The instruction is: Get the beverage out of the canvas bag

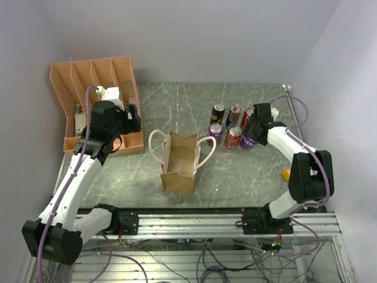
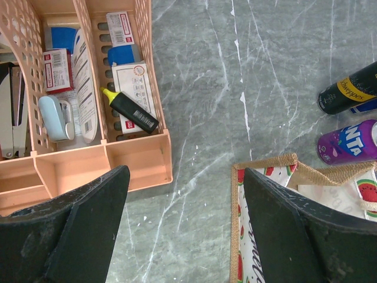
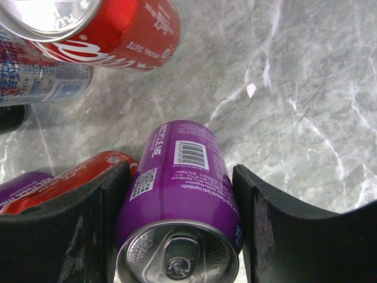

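The canvas bag (image 1: 179,162) stands open at the table's middle, with its cream rope handles splayed to both sides. Its rim and watermelon-print lining show in the left wrist view (image 2: 240,236). My right gripper (image 1: 254,131) is at the right of the can group, shut on a purple can (image 3: 177,194) that stands upright on the table (image 1: 248,142). My left gripper (image 2: 185,177) is open and empty. It hangs at the right side of the orange file rack.
Several other cans stand left of the held one: black (image 1: 218,111), silver-red (image 1: 234,112), red (image 1: 233,137), purple (image 1: 215,133). The orange file rack (image 1: 88,88) with stationery fills the back left. A small yellow object (image 1: 286,174) lies at the right edge.
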Robot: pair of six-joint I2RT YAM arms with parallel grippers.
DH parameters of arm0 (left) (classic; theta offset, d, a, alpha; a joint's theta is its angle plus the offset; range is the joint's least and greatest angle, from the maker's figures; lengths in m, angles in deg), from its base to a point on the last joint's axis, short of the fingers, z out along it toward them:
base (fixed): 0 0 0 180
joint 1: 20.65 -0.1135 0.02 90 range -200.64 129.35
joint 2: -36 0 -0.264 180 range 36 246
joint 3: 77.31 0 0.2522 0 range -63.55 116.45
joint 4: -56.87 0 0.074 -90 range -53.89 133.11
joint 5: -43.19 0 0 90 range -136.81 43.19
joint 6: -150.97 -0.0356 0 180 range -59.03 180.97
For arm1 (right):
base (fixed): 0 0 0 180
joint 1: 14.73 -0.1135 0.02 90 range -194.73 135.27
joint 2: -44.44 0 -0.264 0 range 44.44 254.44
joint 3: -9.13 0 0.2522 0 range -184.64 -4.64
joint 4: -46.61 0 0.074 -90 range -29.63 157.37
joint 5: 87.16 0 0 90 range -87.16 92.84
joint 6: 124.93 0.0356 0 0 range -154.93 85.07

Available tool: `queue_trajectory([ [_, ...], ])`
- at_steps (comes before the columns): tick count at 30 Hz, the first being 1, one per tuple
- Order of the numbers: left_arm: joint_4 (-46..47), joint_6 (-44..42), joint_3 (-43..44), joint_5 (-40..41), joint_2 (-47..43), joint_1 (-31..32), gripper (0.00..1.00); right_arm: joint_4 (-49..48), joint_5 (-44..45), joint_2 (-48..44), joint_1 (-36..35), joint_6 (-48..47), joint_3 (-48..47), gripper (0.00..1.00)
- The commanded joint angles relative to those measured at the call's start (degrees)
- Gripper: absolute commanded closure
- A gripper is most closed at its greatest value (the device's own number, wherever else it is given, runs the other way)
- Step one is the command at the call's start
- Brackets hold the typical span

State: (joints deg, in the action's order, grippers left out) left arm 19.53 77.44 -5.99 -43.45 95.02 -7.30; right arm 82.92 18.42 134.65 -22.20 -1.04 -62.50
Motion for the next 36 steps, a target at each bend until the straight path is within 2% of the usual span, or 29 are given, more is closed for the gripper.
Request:
queue_trajectory([
  [1,1.3,-0.2,0.3,-0.7,-0.5,0.2,0.11,-4.2,-3.4,-0.4,0.1,1.1,0.2,0.99],
  [5,1.3,-0.2,0.3,-0.7,-0.4,0.3,0.11,-4.8,-6.1,0.4,0.1,0.0,0.2,0.95],
  [7,1.3,-0.2,0.3,-0.7,-0.5,0.3,0.11,-4.4,-4.6,0.8,0.1,-0.4,-0.1,0.84],
  [9,1.3,-0.2,0.3,-0.6,-0.4,0.3,0.11,-3.7,-2.6,1.2,0.1,-1.5,-0.7,0.67],
  [11,1.3,-0.2,0.3,-0.7,-0.4,0.3,0.11,-2.7,-0.6,1.5,0.1,-2.5,-1.3,0.58],
  [18,1.4,-0.2,0.3,-0.9,-0.3,0.3,0.11,-2.0,2.5,1.5,-0.4,-5.8,-2.0,0.44],
  [26,1.3,-0.2,0.3,-0.8,-0.1,0.3,0.11,-1.7,0.4,4.0,-0.8,-7.5,-3.7,0.36],
  [29,1.4,-0.2,0.3,-0.9,-0.1,0.3,0.11,-2.3,-0.5,3.9,-0.8,-8.0,-3.6,0.27],
  [31,1.3,-0.1,0.3,-0.9,-0.1,0.3,0.11,-2.6,-1.0,3.7,-0.8,-8.5,-3.7,0.14],
  [32,1.4,-0.1,0.3,-1.0,-0.2,0.3,0.11,-2.5,-1.0,3.6,-0.8,-8.7,-3.9,0.11],
  [36,1.4,-0.1,0.3,-0.9,-0.2,0.3,0.11,-2.4,-1.9,2.5,-0.7,-9.2,-4.2,0.05],
])
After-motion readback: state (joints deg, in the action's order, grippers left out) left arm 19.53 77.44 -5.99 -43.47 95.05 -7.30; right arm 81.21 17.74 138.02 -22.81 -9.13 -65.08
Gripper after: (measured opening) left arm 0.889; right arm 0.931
